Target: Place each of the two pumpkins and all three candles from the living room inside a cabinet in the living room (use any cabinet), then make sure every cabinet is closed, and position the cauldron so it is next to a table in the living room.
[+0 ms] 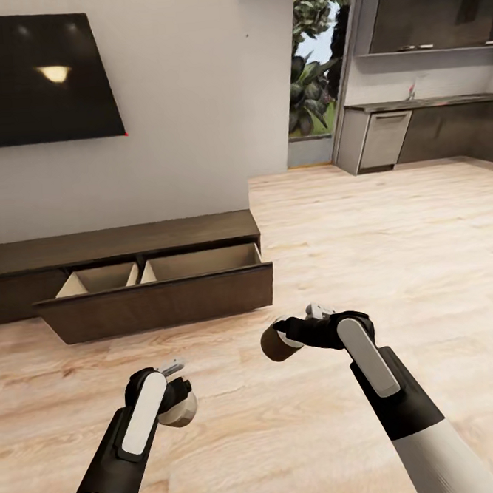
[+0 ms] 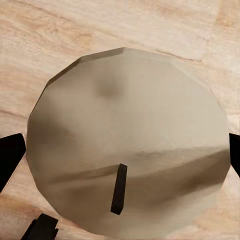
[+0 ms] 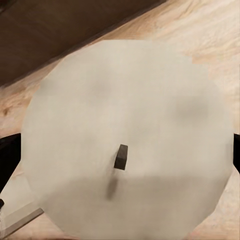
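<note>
My left gripper (image 1: 177, 397) is shut on a cream-white candle (image 1: 181, 411), held low over the wood floor. In the left wrist view the candle's top (image 2: 125, 145) with its dark wick sits between the two black fingertips (image 2: 10, 155). My right gripper (image 1: 292, 335) is shut on a brown candle (image 1: 273, 347) with a pale top (image 3: 125, 145), a little above the floor in front of the cabinet's right end. The long dark brown cabinet (image 1: 128, 245) stands against the wall under the TV. Its drawer (image 1: 161, 298) is pulled out, showing two tan compartments. Pumpkins and cauldron are out of view.
A black TV (image 1: 37, 77) hangs on the pale wall above the cabinet. Light plank floor (image 1: 395, 249) stretches right toward grey kitchen cabinets (image 1: 379, 140) and a window with plants (image 1: 310, 63). The wall's corner (image 1: 244, 128) stands just behind the cabinet's right end.
</note>
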You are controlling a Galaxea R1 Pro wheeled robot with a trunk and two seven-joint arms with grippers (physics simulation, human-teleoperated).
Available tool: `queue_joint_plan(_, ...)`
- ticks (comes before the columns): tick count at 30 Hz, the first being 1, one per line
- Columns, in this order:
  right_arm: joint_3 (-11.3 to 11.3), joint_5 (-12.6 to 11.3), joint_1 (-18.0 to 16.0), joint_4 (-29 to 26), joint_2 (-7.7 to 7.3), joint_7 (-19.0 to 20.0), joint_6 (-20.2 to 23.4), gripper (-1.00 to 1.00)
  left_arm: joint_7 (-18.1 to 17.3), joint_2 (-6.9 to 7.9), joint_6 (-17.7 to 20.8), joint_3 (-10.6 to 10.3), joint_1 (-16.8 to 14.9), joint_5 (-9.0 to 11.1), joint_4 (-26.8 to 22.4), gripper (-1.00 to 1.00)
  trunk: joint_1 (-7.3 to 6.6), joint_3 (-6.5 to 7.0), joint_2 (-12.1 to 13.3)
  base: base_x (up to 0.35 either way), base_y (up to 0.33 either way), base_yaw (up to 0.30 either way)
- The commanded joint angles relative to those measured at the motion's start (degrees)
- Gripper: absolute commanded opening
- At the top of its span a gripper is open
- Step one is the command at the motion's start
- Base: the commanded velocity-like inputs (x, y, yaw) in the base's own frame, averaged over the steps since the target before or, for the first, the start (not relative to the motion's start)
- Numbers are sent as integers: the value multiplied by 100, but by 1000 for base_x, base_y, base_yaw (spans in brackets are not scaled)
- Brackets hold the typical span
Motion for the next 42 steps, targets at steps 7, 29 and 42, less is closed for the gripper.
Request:
queue_joint_plan(7,1,-72,-4,-8,0,-57,-2,-100,51,-2,6,-4,-5,25,-3,-100,-1,-5,-3,-3,55,289)
queue_joint_plan(29,-8,-76,-4,-8,0,-50,-3,-100,53,2,15,-6,-5,39,-3,-100,-265,211,479,0,1,286)
queue_joint_plan(42,-17,-287,-4,-8,-28,-48,-11,-100,24,2,32,32,-5,52,-12,-100,-396,318,719,11,5,-35)
